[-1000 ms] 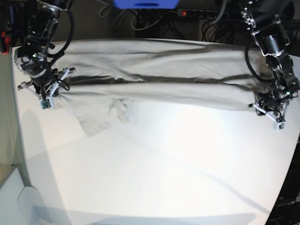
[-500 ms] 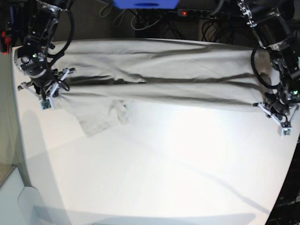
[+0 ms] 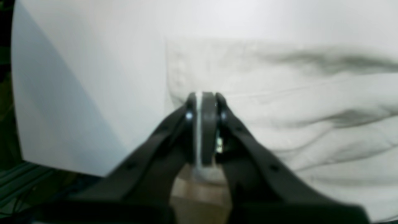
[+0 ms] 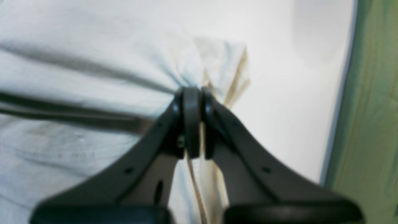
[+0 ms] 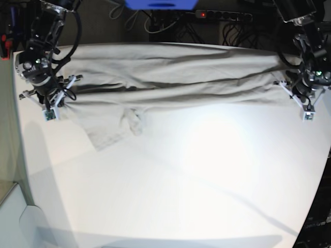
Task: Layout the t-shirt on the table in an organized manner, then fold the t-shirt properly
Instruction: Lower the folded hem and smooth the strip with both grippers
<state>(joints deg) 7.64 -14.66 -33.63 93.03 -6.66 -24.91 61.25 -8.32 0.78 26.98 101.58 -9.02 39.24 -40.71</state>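
Observation:
The light grey-beige t-shirt (image 5: 176, 77) lies stretched in a long, creased band across the far part of the white table (image 5: 181, 186). One sleeve (image 5: 111, 129) spreads toward me at the left. My left gripper (image 5: 294, 93), at the right end in the base view, is shut on the t-shirt's edge (image 3: 295, 109), with fabric pinched between its pads (image 3: 209, 105). My right gripper (image 5: 63, 97), at the left end, is shut on a bunched corner of the t-shirt (image 4: 217, 59), and folds fan out from its fingertips (image 4: 190, 99).
A power strip (image 5: 222, 15) with a red light, cables and a blue object (image 5: 160, 4) sit behind the table. The table's edge runs just right of the left gripper (image 3: 199, 99), and a green surface (image 4: 373, 124) borders the table beside the right gripper (image 4: 191, 93).
The left gripper closed on the t-shirt's right end and moved toward the far side, drawing that end back and narrowing the band. The right gripper has stayed in place.

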